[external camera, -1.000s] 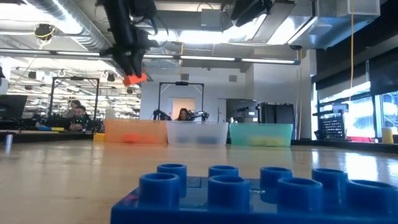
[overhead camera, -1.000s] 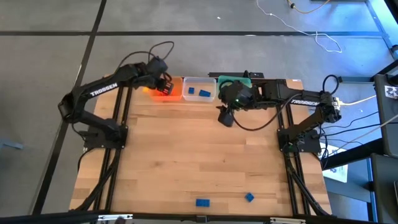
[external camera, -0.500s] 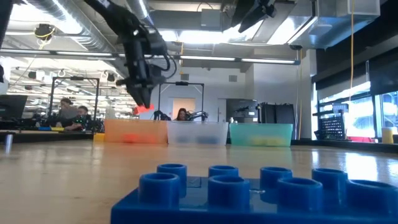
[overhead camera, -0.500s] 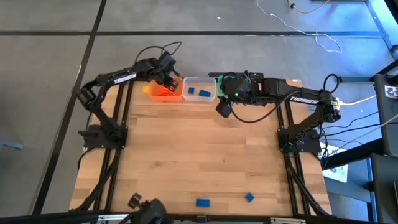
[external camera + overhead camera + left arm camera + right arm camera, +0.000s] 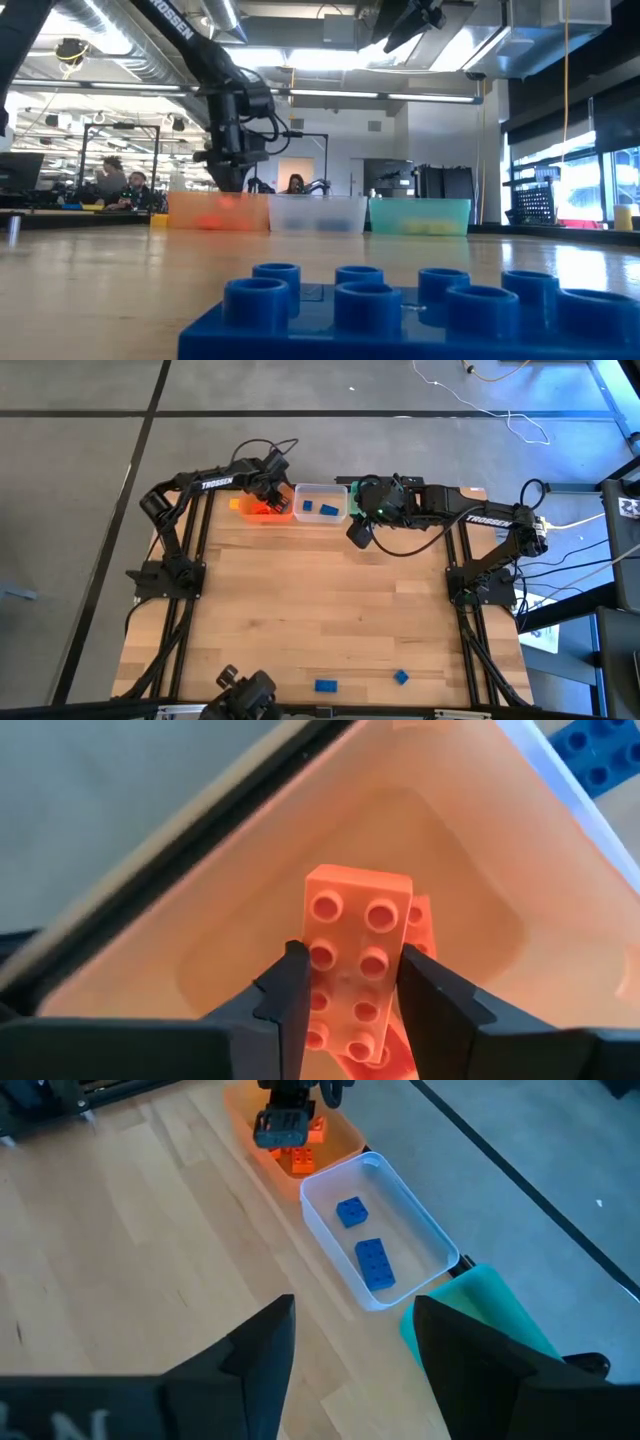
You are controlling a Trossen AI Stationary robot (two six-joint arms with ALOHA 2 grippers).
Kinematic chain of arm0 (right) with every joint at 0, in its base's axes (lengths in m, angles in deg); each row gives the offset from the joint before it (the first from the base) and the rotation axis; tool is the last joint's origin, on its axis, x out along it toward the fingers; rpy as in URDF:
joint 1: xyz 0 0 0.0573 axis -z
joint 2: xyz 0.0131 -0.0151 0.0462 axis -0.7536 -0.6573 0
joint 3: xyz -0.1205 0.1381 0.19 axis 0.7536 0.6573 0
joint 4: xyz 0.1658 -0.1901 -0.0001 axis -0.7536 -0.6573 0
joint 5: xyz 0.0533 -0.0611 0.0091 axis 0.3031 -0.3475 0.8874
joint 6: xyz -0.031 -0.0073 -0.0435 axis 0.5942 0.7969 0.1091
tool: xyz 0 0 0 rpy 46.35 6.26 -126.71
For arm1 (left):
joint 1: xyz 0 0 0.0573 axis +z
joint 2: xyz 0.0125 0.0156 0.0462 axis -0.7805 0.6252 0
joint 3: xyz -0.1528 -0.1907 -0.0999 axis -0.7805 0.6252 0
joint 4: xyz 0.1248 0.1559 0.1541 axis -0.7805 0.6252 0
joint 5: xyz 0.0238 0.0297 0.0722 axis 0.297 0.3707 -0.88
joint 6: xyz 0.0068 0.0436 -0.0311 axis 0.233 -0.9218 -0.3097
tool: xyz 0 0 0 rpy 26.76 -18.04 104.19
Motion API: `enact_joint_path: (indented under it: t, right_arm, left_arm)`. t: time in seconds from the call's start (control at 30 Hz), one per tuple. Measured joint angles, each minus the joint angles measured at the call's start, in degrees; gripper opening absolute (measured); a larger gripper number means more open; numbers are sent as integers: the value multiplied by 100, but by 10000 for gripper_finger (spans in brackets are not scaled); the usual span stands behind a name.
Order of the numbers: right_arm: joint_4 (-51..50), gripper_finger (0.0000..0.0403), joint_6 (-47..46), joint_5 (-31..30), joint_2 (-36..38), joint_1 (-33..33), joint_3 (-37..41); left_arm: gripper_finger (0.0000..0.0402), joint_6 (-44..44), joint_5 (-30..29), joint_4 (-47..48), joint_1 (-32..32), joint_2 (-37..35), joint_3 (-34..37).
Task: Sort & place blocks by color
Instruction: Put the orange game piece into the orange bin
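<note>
My left gripper (image 5: 268,498) reaches down into the orange tub (image 5: 250,510) at the table's far edge, shut on an orange block (image 5: 352,960). Another orange block (image 5: 420,925) lies under it in the tub. The clear tub (image 5: 320,490) beside it holds two blue blocks (image 5: 351,1211) (image 5: 376,1264). My right gripper (image 5: 360,536) hangs open above the table, just in front of the clear tub and the green tub (image 5: 480,1310), with nothing between its fingers. Two more blue blocks (image 5: 326,685) (image 5: 401,677) lie near the table's near edge. My left gripper pinches the orange block by its two long sides (image 5: 312,970) between its two fingers (image 5: 285,1005), at the block's nearer half. The fingers come from above, slanting down. The block lies studs up inside the orange tub; whether it rests on the block below, I cannot tell.
The three tubs stand side by side along the far edge. The bare wooden tabletop (image 5: 320,610) spreads between the tubs and the near edge. A dark object (image 5: 245,695) pokes in at the near edge. People sit in the room beyond the table.
My left gripper has come down from above the orange tub into it, carrying the orange block, and has rolled a little on the way. The block has gone from well above the tub's rim to inside the tub.
</note>
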Motion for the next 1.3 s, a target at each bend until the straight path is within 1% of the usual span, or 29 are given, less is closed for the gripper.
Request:
enact_joint_path:
  t: [0.1,0.17,0.43,0.67,1.0,1.1,1.13,1.23,1.3]
  right_arm:
    - [0,204,0,0,0,0,0]
    - [0,204,2,0,0,0,0]
    - [0,204,0,0,-2,0,0]
    - [0,204,0,0,-2,0,0]
    - [0,204,-2,0,-2,0,0]
    - [0,204,-2,0,-2,0,0]
    - [0,204,-2,0,-2,-2,0]
    - [0,204,-1,0,-2,-1,0]
    - [0,204,-2,0,-2,-1,0]
  left_arm:
    - [133,-80,-146,-50,-13,-70,0]
    - [134,-82,-84,-55,-13,-71,-3]
    - [110,-103,34,-37,-24,-71,0]
    - [136,-79,-21,-35,-24,-71,0]
    - [141,-64,-115,-33,-25,-71,0]
    - [140,-62,-221,-14,-26,-71,0]
    - [140,-66,-216,-7,-24,-71,0]
    - [140,-68,87,0,-24,-71,0]
    - [139,-64,140,0,-25,-71,0]
